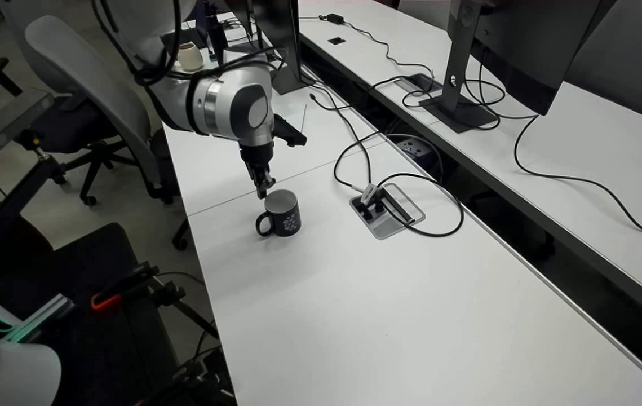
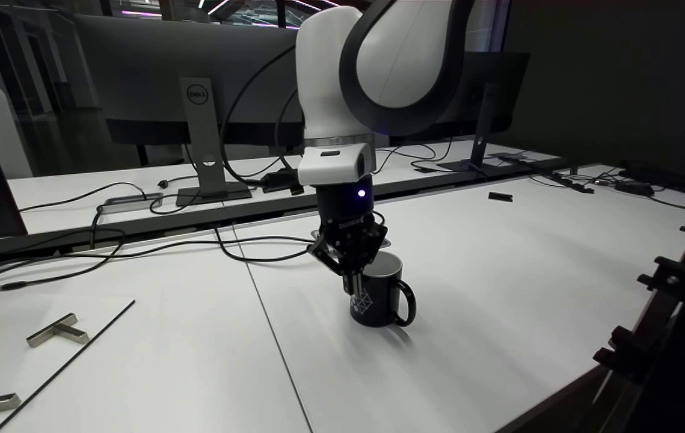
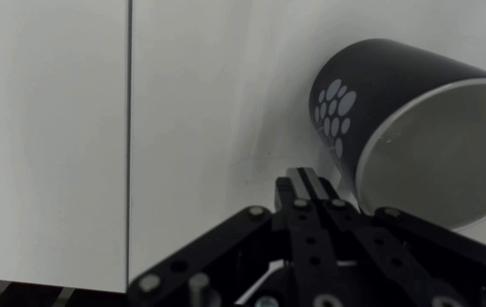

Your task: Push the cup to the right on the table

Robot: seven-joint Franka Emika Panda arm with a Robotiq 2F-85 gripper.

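The cup (image 1: 287, 219), a dark grey mug with a light inside, stands upright on the white table (image 1: 388, 327). It also shows in an exterior view (image 2: 385, 300), its loop handle on the side away from the fingers, and in the wrist view (image 3: 379, 72) at the upper right. My gripper (image 1: 265, 190) is shut with nothing between its fingers. In the wrist view the fingertips (image 3: 304, 170) point down just left of the cup's wall. In an exterior view the fingertips (image 2: 354, 284) overlap the printed side of the cup. I cannot tell whether they touch it.
A grey cable box (image 1: 385, 211) with black cables lies beyond the cup. A seam (image 3: 128, 128) crosses the table beside the gripper. A board with metal bars (image 2: 56, 331) lies on the table. Monitors (image 2: 198, 90) stand on the neighbouring desk. A black stand (image 2: 673, 337) is near the table's edge.
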